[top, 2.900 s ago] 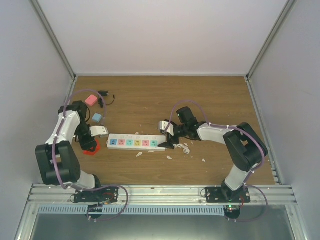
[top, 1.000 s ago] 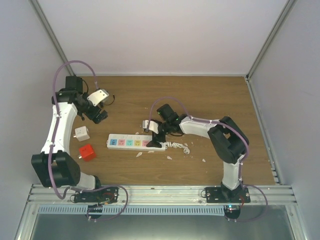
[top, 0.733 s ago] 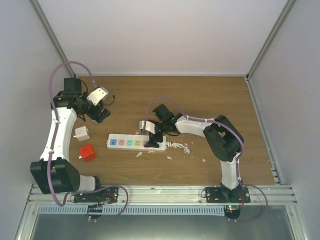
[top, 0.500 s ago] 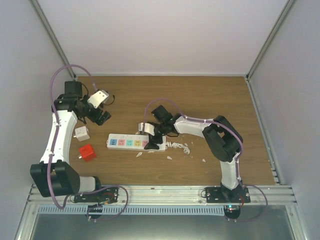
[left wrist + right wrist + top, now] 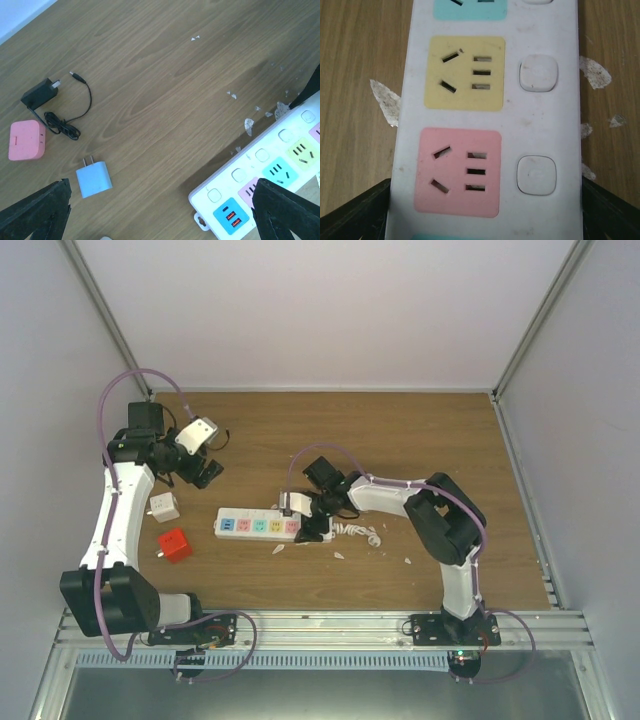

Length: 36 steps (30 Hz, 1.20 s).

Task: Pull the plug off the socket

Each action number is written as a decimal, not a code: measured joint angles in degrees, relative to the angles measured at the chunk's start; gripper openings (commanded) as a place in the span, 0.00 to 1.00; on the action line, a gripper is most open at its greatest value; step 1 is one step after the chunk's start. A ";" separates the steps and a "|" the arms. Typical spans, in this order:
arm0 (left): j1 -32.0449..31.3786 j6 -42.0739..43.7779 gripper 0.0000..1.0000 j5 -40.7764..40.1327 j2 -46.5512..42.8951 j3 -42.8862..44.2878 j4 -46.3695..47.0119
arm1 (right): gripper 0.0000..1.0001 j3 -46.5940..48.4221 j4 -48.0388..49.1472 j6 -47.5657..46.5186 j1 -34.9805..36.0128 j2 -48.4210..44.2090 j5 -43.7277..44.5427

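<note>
- The socket (image 5: 265, 525), a long white power strip with pastel outlets, lies flat on the wooden table (image 5: 400, 430), running from 9 o'clock to 3 o'clock just left of the table's middle.
- Its coiled white cord (image 5: 358, 532) trails from the end at 3 o'clock.
- The right gripper (image 5: 312, 524) is down over that same end. In the right wrist view its fingers (image 5: 355, 212) sit one at each long edge of the strip, spread to its width. Whether they press on it, I cannot tell.
- Between them show a pink outlet (image 5: 457, 172) and, beyond it, a yellow outlet (image 5: 465, 72), each beside a white button.
- The left gripper (image 5: 203, 472) hangs above the table at 10 o'clock of the strip, with its fingers (image 5: 37, 212) spread wide and nothing between them.
- Below it lie a black adapter (image 5: 37, 97) with a thin cord, a pink box (image 5: 27, 140) and a light blue plug (image 5: 94, 180).
- A white plug (image 5: 163, 507) and a red plug (image 5: 174, 544) rest at 9 o'clock of the strip, apart from it.
- White scraps (image 5: 340, 554) dot the wood near the cord.
</note>
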 measured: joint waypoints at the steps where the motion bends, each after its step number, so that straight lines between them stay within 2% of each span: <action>1: 0.00 -0.09 0.99 0.17 0.00 0.00 0.20 | 0.70 -0.24 0.13 0.26 -0.11 -0.22 0.28; 3: 0.00 -0.35 0.99 0.52 0.00 0.00 0.52 | 0.66 -0.55 0.15 0.52 -0.50 -0.50 0.70; 7: -0.26 -0.94 0.99 1.18 0.02 0.00 0.94 | 0.64 -1.38 -0.07 1.16 -3.69 -1.25 1.07; 26: -4.72 -4.63 0.99 2.19 6.29 4.00 6.25 | 0.64 -13.03 -0.61 2.51 -37.27 -11.34 7.10; 36: -6.25 -7.23 0.99 1.88 9.70 6.01 8.59 | 0.64 -13.70 2.16 12.74 -50.90 -11.89 12.35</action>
